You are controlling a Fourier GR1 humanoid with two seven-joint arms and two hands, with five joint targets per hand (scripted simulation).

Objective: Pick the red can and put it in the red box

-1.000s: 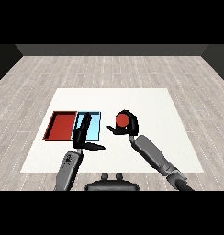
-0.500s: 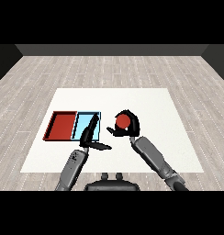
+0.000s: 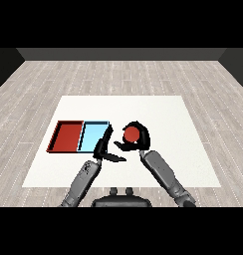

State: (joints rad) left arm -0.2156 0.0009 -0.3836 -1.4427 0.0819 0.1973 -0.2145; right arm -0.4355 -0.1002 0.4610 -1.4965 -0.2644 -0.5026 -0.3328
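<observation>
The red can shows its round top right of the trays, near the table's middle. My right hand is curled round it, fingers arching over its far side and thumb below on its left. The red tray lies at the left, with the light blue tray beside it on the right. My left hand is open, its fingers straight and pointing up along the blue tray's right edge, the thumb sticking out to the right toward the can.
The white table stretches well beyond the trays to the back and right. Grey wooden floor surrounds it. Both forearms come in from the lower edge.
My left hand has moved right, from over the blue tray to its right edge, closer to the can. The right hand and can have shifted slightly left and nearer.
</observation>
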